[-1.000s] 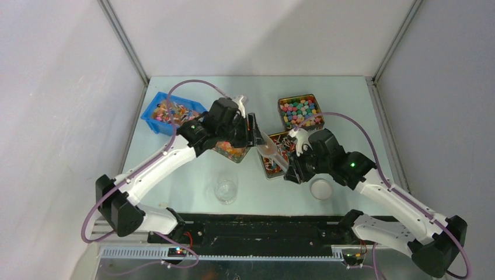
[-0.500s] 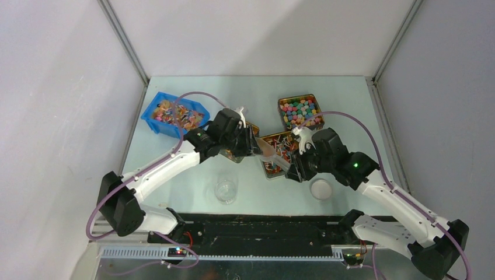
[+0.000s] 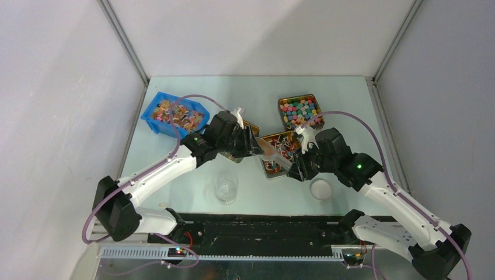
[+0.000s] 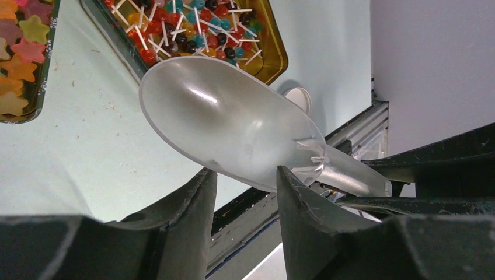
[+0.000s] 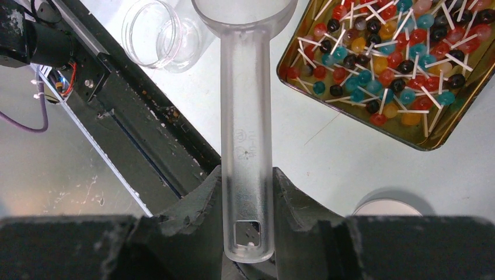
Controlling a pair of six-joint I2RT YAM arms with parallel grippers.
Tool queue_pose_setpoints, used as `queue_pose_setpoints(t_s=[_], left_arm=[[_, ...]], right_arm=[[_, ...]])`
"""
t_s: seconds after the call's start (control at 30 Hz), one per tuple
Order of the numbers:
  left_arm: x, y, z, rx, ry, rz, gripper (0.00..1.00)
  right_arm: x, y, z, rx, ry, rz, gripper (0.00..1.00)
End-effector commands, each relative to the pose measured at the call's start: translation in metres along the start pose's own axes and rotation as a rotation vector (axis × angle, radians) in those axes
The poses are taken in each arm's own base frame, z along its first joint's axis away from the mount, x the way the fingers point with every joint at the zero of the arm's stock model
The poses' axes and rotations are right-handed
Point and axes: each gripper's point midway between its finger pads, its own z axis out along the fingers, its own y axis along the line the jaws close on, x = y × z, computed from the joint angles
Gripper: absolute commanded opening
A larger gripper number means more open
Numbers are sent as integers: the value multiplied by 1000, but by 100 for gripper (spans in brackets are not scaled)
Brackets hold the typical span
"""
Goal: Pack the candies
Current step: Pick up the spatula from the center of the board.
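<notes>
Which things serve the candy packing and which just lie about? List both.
Job: candies in their gold tin, scoop in the right fingers, probably clear jar and white lid.
Lying about: blue bin, tin of round sweets, star sweets.

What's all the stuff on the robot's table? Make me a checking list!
Surface: pale green table.
Job's things: candies in a gold tin; clear scoop; glass jar, looks empty; white lid.
Clutter: blue bin of sweets; star sweets; round sweets.
Grippers: right tool shut on the scoop's handle; left tool open at its bowl.
Cables: purple cables loop over both arms.
Surroundings: grey walls, metal frame.
</notes>
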Motion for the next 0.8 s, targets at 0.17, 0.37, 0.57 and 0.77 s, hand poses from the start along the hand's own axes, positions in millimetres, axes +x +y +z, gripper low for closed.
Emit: queue_pose_setpoints(t_s=[0.17,0.37,0.57,0.77], left_arm=[[13,10,4,-1,14,-41,40],[23,21,7,-28,35,-58,40],[15,11,0,8,2,-54,59],[-1,-13,-13,136,-70,-78,65]], right_arm=[[-30,3,-15,2,-131,-13,0],[-33,0,-17,9,-148,6,0],[-26,-4,-14,22,-113,-4,0],[-13,-16,-10,60,-84,-12,0]])
